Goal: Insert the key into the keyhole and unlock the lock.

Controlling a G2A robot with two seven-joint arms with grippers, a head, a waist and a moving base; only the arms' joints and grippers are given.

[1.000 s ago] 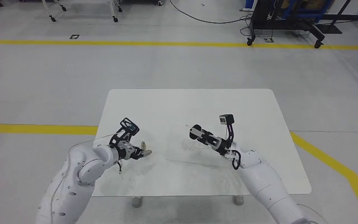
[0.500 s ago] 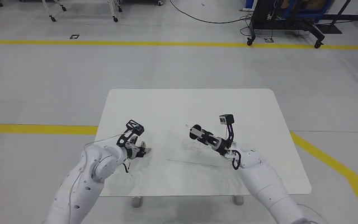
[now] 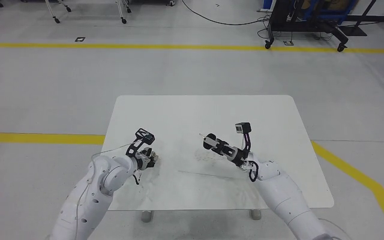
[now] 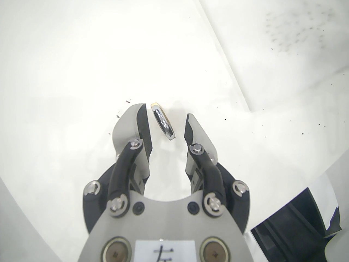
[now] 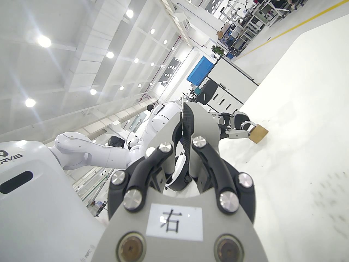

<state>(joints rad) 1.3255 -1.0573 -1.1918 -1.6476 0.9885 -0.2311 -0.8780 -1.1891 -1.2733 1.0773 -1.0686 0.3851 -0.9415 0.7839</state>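
**Top view.** The left gripper [image 3: 150, 158] is low over the white table [image 3: 240, 114], at 9 o'clock from the table's centre. The right gripper [image 3: 207, 142] is near the centre, at 2 o'clock from the left one and well apart from it.

**Right wrist view.** The brass lock [image 5: 258, 134] rests on the table, its shackle end partly covered by the left gripper's fingers. The right jaws are pressed together on a thin pale sliver, the key [image 5: 181, 104], whose shape is hard to make out.

**Left wrist view.** The jaws are spread. The chrome shackle [image 4: 163, 122] stands tilted between them with a gap on either side, and almost all of the lock's body is hidden behind it.
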